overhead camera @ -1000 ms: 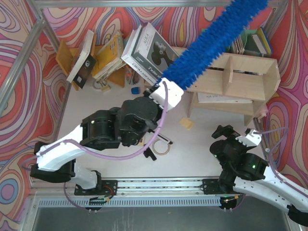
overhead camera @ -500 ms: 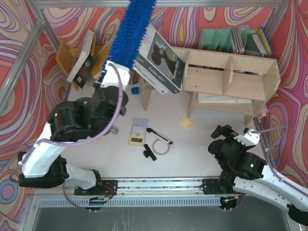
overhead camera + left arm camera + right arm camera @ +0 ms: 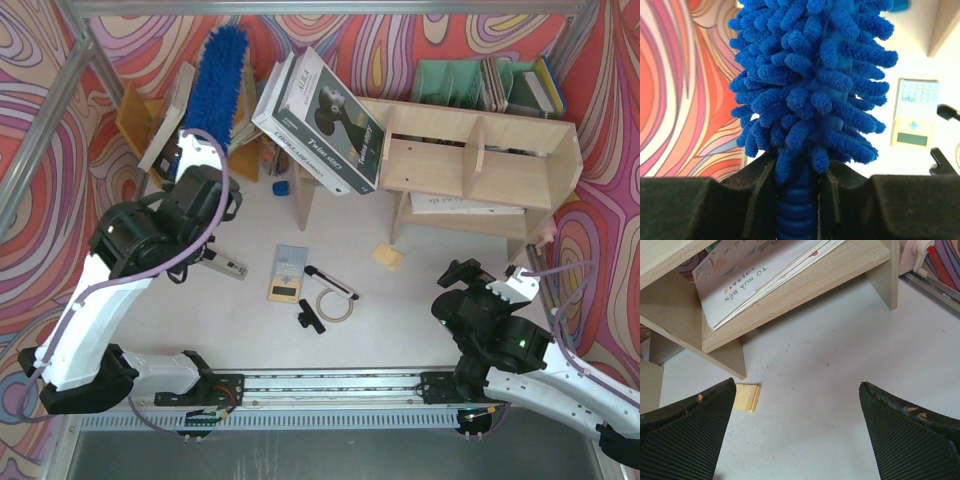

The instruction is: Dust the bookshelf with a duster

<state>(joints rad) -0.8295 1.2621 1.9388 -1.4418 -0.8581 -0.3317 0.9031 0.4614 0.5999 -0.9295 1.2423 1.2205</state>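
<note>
The duster (image 3: 810, 85), handle clenched in left pincer (image 3: 796, 180) — fluffy head straight beyond it; right pincer (image 3: 796, 390) agape

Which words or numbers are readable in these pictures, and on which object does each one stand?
"TU HUA BEN", accents unclear: white booklet lying in the bookshelf.
"AILA", uncertain: cover of the large leaning book.
Its spine text and the calculator: too small to read.

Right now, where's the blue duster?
In the top view the duster sits far left, clamped in the left hand, its head over the orange rack, well left of the bookshelf.
</note>
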